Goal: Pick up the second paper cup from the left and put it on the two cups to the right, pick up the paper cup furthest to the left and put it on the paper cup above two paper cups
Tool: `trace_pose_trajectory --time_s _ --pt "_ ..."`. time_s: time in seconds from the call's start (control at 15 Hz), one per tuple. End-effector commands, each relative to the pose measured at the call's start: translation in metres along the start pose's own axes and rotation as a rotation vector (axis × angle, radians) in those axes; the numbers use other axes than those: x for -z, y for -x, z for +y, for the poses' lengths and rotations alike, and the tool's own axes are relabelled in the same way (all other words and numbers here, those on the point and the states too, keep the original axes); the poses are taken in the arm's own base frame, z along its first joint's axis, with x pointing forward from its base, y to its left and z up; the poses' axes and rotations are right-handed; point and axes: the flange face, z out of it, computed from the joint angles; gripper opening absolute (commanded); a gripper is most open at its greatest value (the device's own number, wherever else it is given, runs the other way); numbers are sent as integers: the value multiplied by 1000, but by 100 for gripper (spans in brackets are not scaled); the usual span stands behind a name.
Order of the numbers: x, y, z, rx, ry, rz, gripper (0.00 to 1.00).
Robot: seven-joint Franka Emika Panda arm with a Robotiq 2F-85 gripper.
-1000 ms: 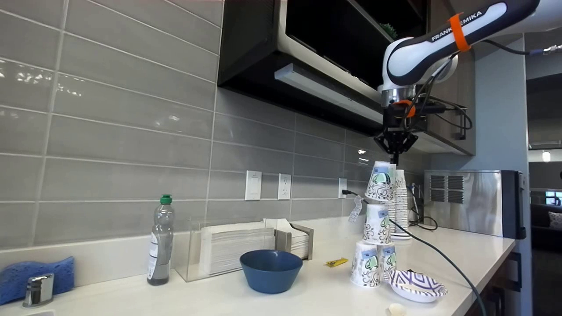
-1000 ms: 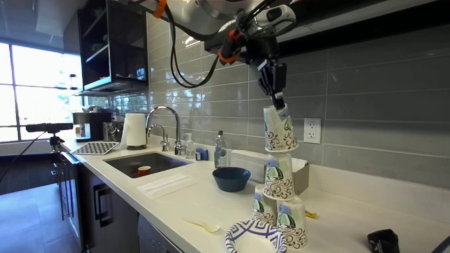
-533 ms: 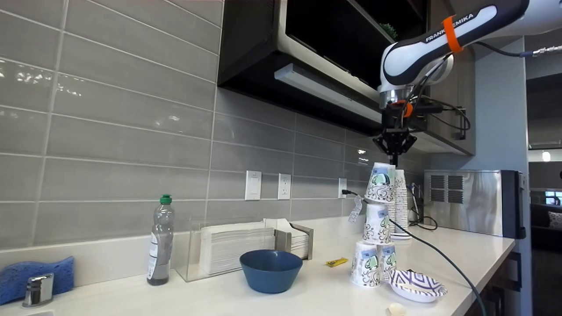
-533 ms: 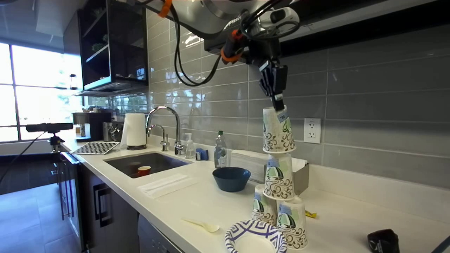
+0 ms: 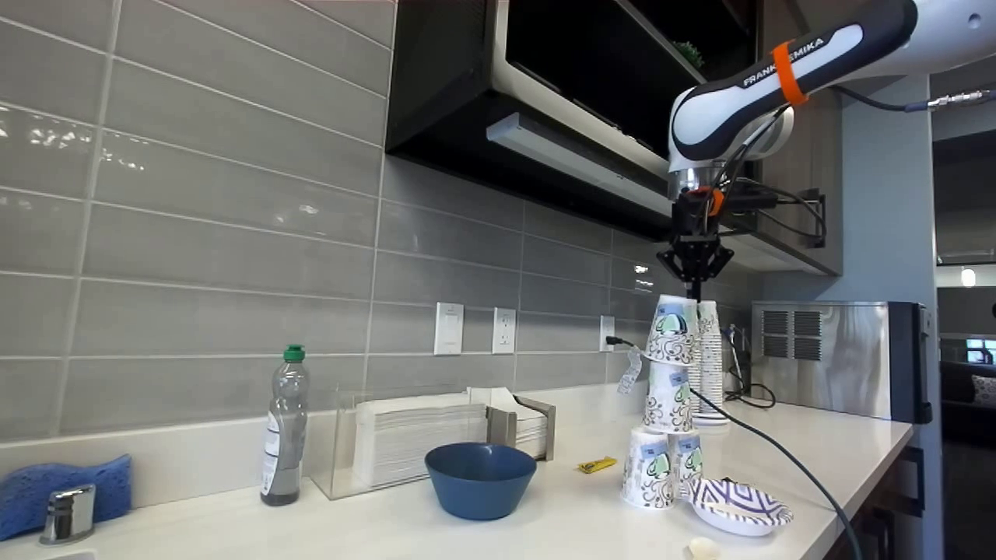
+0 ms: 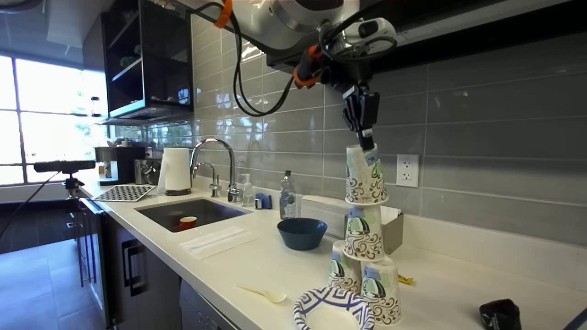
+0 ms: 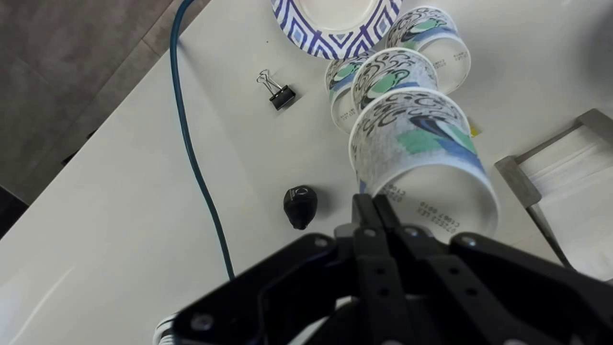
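Two white patterned paper cups, the two cups to the right, stand upside down side by side on the counter, one (image 5: 647,474) nearer and one (image 5: 687,459) partly hidden. A third cup (image 5: 668,398) sits upside down on them; it also shows in an exterior view (image 6: 363,231). The top cup (image 6: 366,176) is upside down, nearly upright, directly over the third cup, touching it or almost so. My gripper (image 6: 367,143) is shut on the raised base edge of the top cup; the fingertips (image 7: 376,203) pinch its wall in the wrist view (image 7: 416,129).
A blue-white patterned plate (image 5: 743,509) lies against the lower cups. A tall cup stack (image 5: 710,365) stands behind. A blue bowl (image 5: 480,482), napkin holder (image 5: 420,435) and plastic bottle (image 5: 284,435) stand along the wall. A teal cable (image 7: 184,129) crosses the counter. A cabinet (image 5: 545,101) hangs overhead.
My gripper has moved down a little with the top cup. The cup is now lower, more upright and closer to the cup beneath it. The lower cups have not moved.
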Motion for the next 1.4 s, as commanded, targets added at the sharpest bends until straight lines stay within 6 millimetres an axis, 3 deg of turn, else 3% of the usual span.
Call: trace_pose_trajectory --time_s 0.0,1.07,1.2,1.33 --pt "1 -11 -1 4 -18 -6 0" --pt "-9 -14 0 1 -16 -24 0" --pt "-10 -15 0 2 -18 -28 29" --pt "-10 -15 0 6 -19 -29 42"
